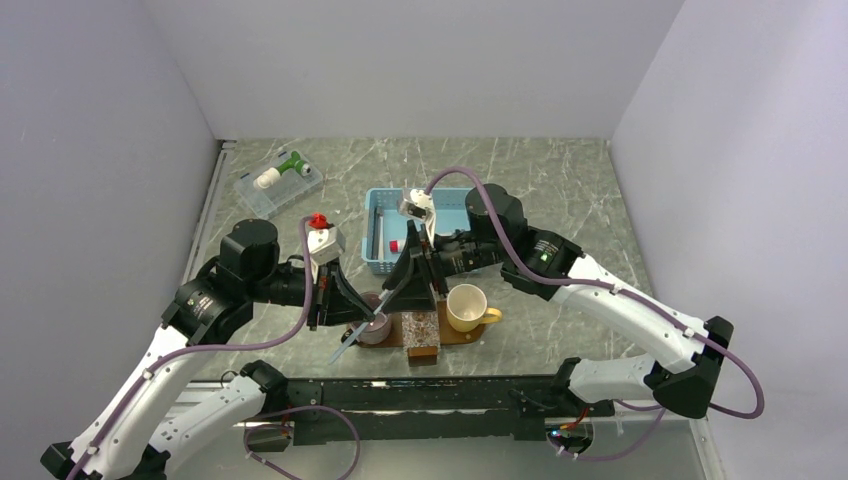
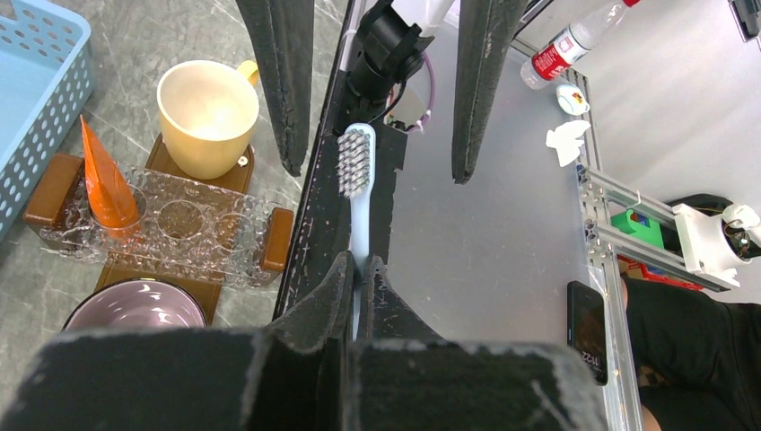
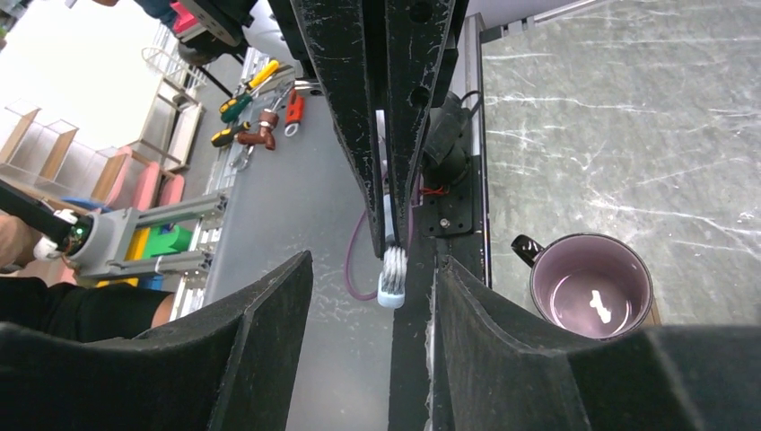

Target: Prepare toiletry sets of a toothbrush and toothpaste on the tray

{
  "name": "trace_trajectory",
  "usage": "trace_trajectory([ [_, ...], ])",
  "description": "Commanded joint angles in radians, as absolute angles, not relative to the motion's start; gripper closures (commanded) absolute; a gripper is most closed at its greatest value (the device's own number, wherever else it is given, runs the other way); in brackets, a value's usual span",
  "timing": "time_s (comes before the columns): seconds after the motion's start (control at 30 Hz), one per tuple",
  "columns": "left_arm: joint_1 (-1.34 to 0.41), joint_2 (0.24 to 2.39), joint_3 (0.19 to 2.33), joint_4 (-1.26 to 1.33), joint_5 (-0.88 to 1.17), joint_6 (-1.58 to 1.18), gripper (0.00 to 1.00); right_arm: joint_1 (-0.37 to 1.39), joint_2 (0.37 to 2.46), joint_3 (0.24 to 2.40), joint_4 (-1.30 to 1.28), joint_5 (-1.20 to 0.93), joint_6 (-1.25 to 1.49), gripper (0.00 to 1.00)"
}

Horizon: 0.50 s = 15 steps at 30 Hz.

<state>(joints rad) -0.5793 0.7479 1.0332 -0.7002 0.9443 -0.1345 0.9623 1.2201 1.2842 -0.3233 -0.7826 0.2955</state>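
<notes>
My left gripper point(image 2: 361, 262) is shut on the handle of the pale toothbrush point(image 2: 356, 193), which points bristle end away from it. In the top view the toothbrush point(image 1: 350, 345) slants across the purple mug. My right gripper point(image 3: 372, 280) is open, and the bristle head point(image 3: 393, 277) sits between its fingers point(image 2: 480, 85) without touching them. The orange toothpaste point(image 2: 103, 180) stands tip up in a clear holder point(image 2: 179, 224) on the dark-brown tray point(image 1: 455, 337). The right gripper point(image 1: 414, 292) hangs just behind the tray.
A yellow cup point(image 1: 468, 307) and a purple mug point(image 1: 372, 328) stand on the tray. The light-blue basket point(image 1: 377, 262) lies behind it, and a clear box point(image 1: 278, 182) sits at the far left. The black base rail point(image 1: 430, 390) runs along the near edge.
</notes>
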Motion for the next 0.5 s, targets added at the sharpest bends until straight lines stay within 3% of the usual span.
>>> trace_trajectory([
  [0.0, -0.585, 0.742, 1.035, -0.674, 0.945, -0.110, 1.00, 0.973, 1.221, 1.331, -0.308, -0.749, 0.267, 0.46],
  [0.33, -0.586, 0.736, 1.041, -0.680, 0.940, -0.106, 1.00, 0.991, 1.243, 1.348, -0.376, -0.694, 0.240, 0.52],
  [0.47, -0.587, 0.733, 1.040, -0.681, 0.942, -0.105, 1.00, 0.994, 1.245, 1.347, -0.372, -0.692, 0.238, 0.64],
])
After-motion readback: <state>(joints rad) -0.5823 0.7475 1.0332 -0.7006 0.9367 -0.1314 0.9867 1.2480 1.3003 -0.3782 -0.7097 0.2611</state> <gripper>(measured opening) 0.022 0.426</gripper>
